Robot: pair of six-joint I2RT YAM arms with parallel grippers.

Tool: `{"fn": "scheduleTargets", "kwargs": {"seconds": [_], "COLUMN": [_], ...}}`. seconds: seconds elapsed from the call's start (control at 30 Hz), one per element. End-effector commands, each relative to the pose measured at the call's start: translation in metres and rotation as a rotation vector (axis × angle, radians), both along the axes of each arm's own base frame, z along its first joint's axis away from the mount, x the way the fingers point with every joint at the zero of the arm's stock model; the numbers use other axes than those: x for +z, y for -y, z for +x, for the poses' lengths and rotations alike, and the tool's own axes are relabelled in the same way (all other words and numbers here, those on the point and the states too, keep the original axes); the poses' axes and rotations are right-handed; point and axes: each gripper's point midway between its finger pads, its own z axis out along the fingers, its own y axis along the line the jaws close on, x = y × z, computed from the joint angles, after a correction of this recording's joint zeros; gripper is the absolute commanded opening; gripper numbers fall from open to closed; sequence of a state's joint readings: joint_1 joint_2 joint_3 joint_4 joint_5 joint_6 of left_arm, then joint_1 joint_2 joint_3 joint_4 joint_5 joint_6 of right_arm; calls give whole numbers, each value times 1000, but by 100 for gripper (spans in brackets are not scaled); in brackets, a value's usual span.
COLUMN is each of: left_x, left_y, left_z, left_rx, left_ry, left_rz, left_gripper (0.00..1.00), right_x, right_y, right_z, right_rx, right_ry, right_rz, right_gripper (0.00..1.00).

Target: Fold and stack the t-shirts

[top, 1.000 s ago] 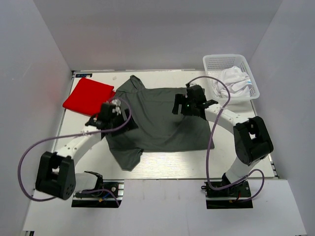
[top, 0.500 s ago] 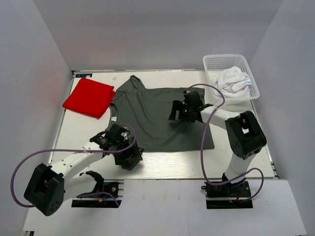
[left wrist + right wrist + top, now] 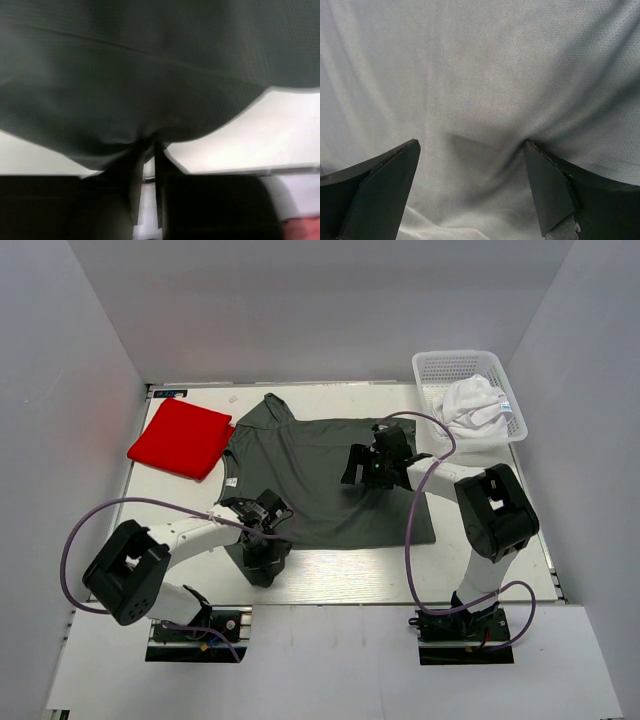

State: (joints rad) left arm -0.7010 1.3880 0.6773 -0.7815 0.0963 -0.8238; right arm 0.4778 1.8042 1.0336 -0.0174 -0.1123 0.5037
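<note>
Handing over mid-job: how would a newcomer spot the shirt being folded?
Look at the middle of the white table. The dark grey t-shirt lies spread there, unlike the folded red t-shirt left of it and the white t-shirt bunched in the basket.

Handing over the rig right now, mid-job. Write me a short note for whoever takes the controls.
Left pincer: shut on cloth at the near left corner of the dark grey t-shirt, which lies spread mid-table.
Right pincer: open, tips down on the same shirt's right half.
Red t-shirt: folded, far left of the table.
White t-shirt: bunched in the mesh basket, far right.
Done: red one folded.
Left: fold grey, fetch and fold white, stack all three.
</note>
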Motion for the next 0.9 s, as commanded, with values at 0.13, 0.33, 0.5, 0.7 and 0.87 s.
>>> {"fn": "scheduleTargets", "kwargs": {"seconds": [0.13,0.33,0.5,0.7,0.87], "left_x": [32,86,129,154,116], "left_y": [-16,-10,-6,-18,-35], "left_z": [32,41,48,40,11], "left_rx": [6,11,18,19,14], "left_ry": [140,173,214,206,47], "left_rz": [145,126,102,138,231], "left_gripper": [0,0,0,13,47], "right_x": [-20,-18,-20,-25,-27], "right_y": [6,17,21,23,26], "right_z": [-18,-21,-25,-26,-26], "right_rx": [11,-14,-14,-11,-16], "right_ry": [-60,-41,-40,-61,-65], "right_rz": [-16,-48,-59,-61,-76], "right_gripper": [90,90,90,90,90]}}
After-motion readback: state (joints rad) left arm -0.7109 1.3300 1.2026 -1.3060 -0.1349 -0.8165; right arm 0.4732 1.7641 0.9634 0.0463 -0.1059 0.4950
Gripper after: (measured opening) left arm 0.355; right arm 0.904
